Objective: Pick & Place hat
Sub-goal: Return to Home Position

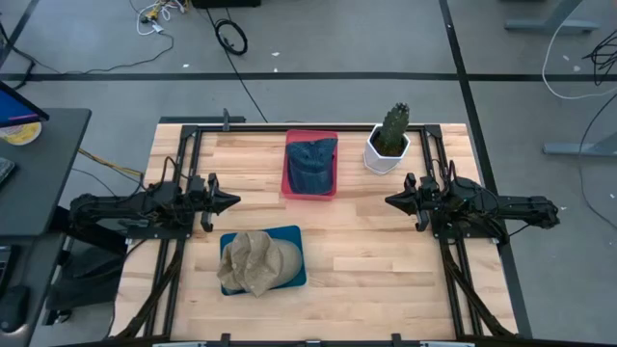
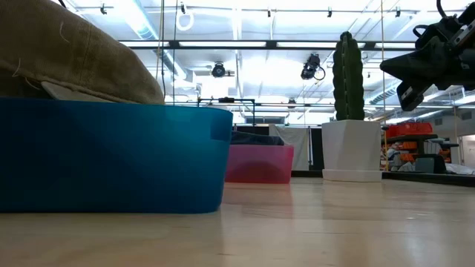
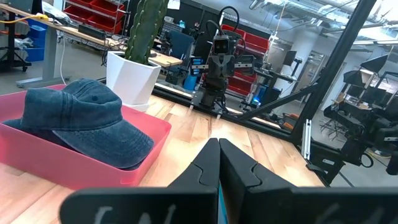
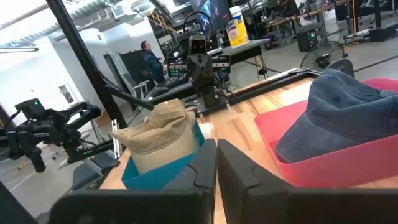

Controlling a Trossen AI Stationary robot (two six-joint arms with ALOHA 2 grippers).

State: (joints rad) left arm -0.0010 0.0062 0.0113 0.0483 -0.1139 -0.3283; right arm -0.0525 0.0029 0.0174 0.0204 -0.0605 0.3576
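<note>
The left gripper and right gripper hover, jaws clenched on nothing. A crumpled tan fabric cap fills the rectangular blue plastic bin — just beside the left jaws.

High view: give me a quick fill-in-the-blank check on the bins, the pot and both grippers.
The blue bin holds a cap coloured ____.
The red bin holds a denim cap coloured ____.
The white pot beside the red bin holds a ____.
The left gripper and right gripper are both ____, holding nothing.
Missing words: brown; blue; cactus; shut.
</note>
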